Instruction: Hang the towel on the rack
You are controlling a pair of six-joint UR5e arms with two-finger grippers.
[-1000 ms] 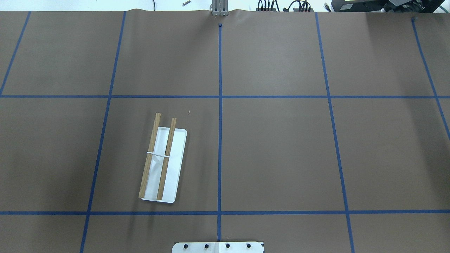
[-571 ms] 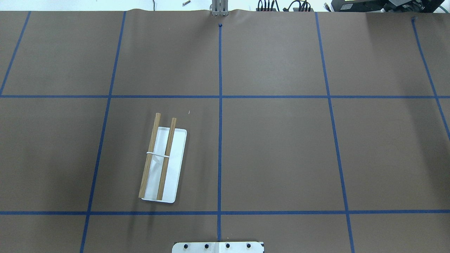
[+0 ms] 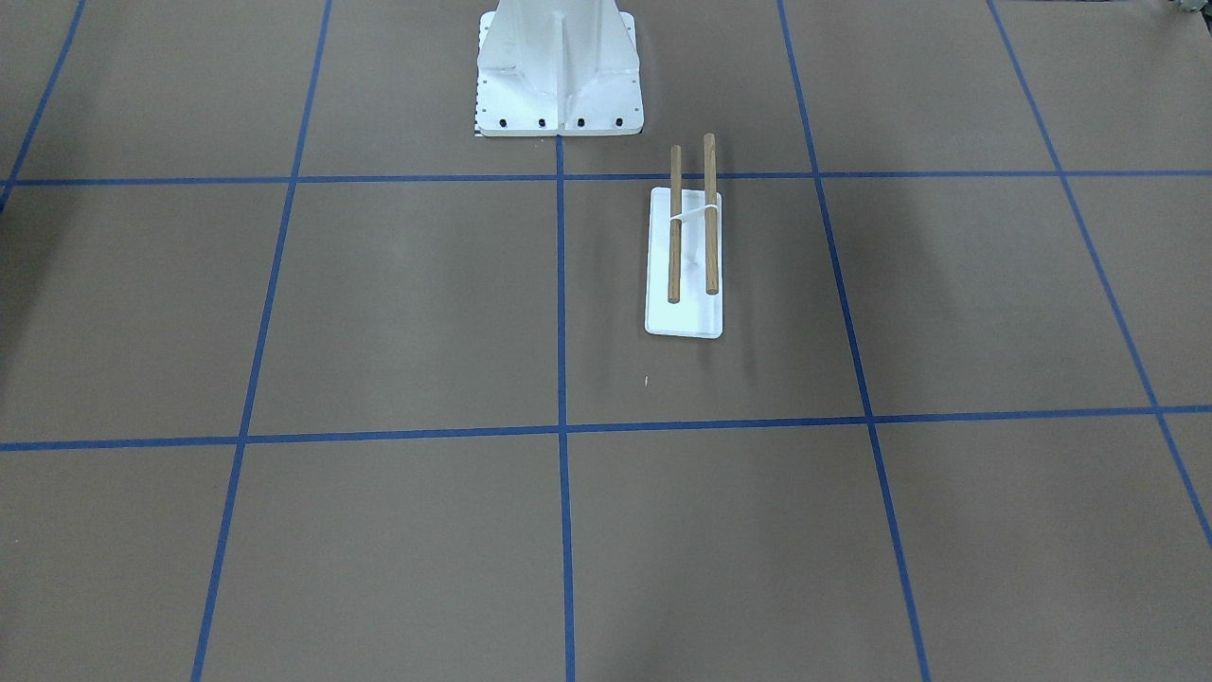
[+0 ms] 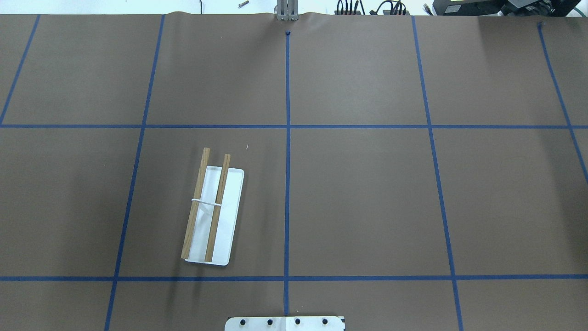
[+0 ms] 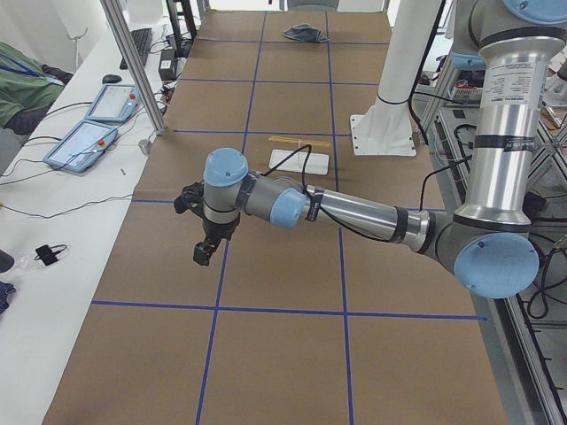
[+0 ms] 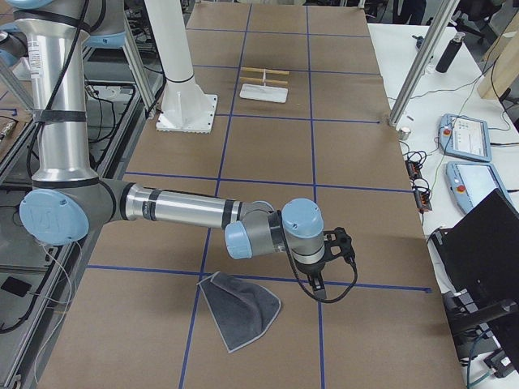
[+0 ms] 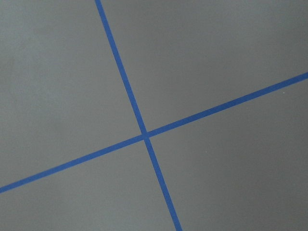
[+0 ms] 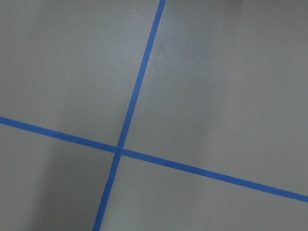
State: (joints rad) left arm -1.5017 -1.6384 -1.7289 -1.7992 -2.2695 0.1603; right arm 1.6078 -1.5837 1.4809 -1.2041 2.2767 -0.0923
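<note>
The rack (image 4: 212, 216) is a white base with two wooden rods, left of centre; it also shows in the front-facing view (image 3: 684, 260) and both side views (image 5: 299, 159) (image 6: 263, 91). The dark grey towel (image 6: 241, 312) with pale edging lies crumpled flat on the table at the robot's right end, and shows far off in the exterior left view (image 5: 304, 34). My left gripper (image 5: 202, 254) hangs over the table's left end, far from the rack. My right gripper (image 6: 316, 282) hangs just beside the towel. Both are open. Both wrist views show only table and tape.
The white robot pedestal (image 3: 559, 66) stands at the table's near-robot edge, next to the rack. Blue tape lines (image 4: 287, 138) grid the brown table. Teach pendants (image 5: 84, 146) (image 6: 466, 134) and metal posts (image 6: 418, 69) stand along the far side table.
</note>
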